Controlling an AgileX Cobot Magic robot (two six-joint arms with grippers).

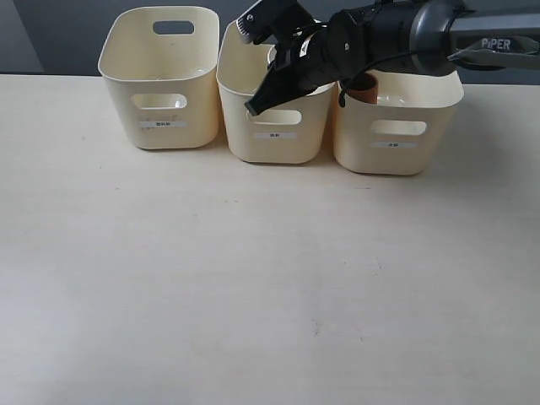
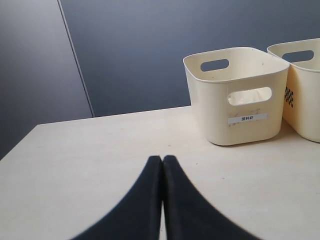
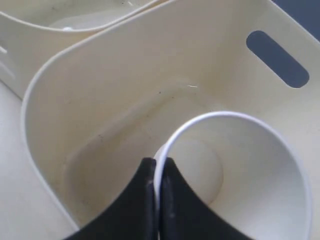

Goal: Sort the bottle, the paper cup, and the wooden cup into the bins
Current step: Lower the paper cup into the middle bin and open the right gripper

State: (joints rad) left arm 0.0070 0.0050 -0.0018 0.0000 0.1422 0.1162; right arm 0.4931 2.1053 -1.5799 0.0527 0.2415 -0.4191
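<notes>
My right gripper [image 3: 157,167] is shut on the rim of the white paper cup [image 3: 260,200], one finger inside the cup and one outside. It holds the cup open side up within the walls of the middle bin [image 3: 30,100]. In the exterior view the right arm reaches across over that middle bin [image 1: 278,139], its gripper [image 1: 253,106] pointing down, and the cup is hidden behind it. The wooden cup [image 1: 364,88] shows its reddish-brown rim inside the right bin [image 1: 396,126]. The bottle is not clearly in view. My left gripper [image 2: 162,159] is shut on nothing, low over the table.
The left bin [image 1: 160,80] stands beside the middle one, and their walls nearly touch. From the left wrist I see that left bin [image 2: 235,95] and part of the middle bin [image 2: 305,85]. A dark wall rises behind the table [image 1: 253,295].
</notes>
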